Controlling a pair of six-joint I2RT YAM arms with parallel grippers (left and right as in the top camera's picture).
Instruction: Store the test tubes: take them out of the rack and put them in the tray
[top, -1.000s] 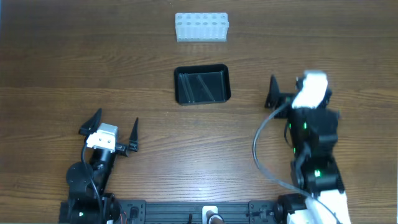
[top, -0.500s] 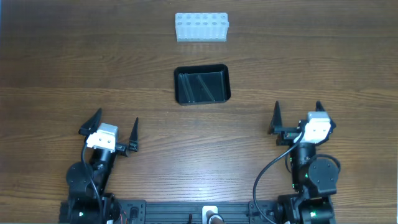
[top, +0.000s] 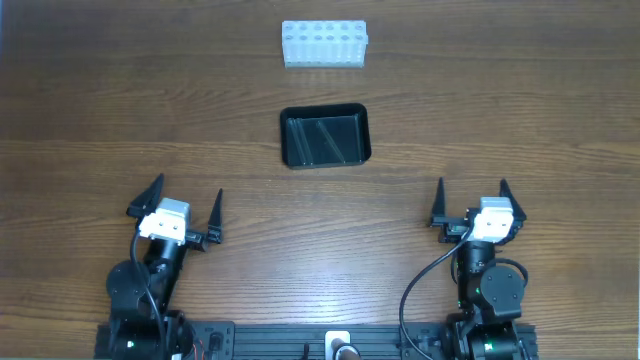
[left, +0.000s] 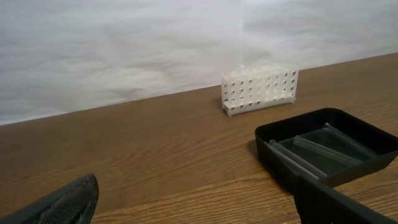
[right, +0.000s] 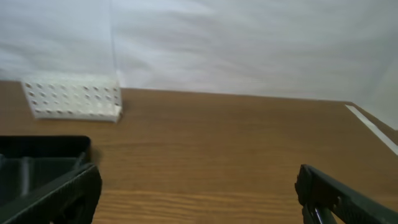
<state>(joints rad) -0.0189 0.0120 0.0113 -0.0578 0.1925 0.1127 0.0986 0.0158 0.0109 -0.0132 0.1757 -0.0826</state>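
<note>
Wood-grain table (top: 100, 110) runs under everything you are working with, and in both wrist views a plain white backdrop (left: 124, 50) rises behind its far edge. Your white rack (top: 324, 45) stands upright at the far side of the table, about midway between the two arms, with its long side facing them; from these angles you cannot tell whether any tube is standing in its holes. The black tray (top: 284, 140) sits on the wood nearer the arms than the rack, in line with it and clearly apart from it. Inside the tray, at least three clear test tubes (left: 292, 158) lie flat on the floor, side by side and slanted across it. Your left gripper (top: 188, 190) is held well above the table near its base at the left, well apart from the tray, with its two dark fingers (left: 68, 202) spread wide and nothing between them; its wrist view looks over the wood toward the tray and the rack beyond. Your right gripper (top: 471, 188) sits near its own base at the right, level with the left one and just as far from the tray, jaws likewise parted and holding nothing. A black cable (top: 410, 290) loops out beside the right arm, and a black rail (top: 270, 332) joins the two bases. Off to one side in the right wrist view a pale strip (right: 372, 127) lies on the wood.
</note>
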